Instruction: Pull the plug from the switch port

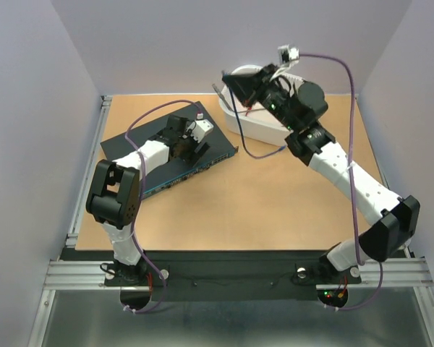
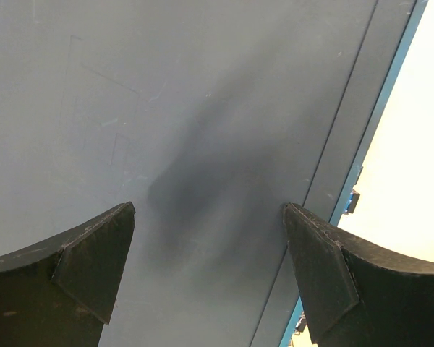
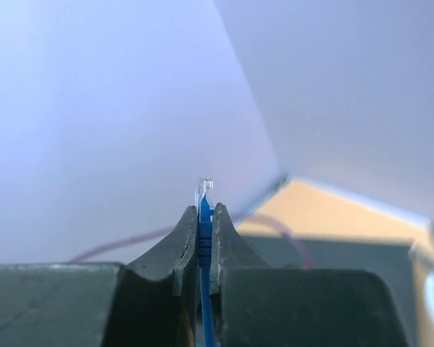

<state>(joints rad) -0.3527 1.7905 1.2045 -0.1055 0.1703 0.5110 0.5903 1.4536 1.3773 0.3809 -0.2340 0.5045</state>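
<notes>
Plug [image 3: 204, 194] clamped in right gripper [image 3: 203, 212], off switch [image 1: 120, 147].

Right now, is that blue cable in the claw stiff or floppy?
Likely floppy: from above, the blue cable trails in a loose curve below the right gripper. Its clear plug looks small, rigid, probably light and slightly fragile.

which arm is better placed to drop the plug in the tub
Right: the right gripper is shut on the plug, by the white tub; the left gripper is open over the switch.
</notes>
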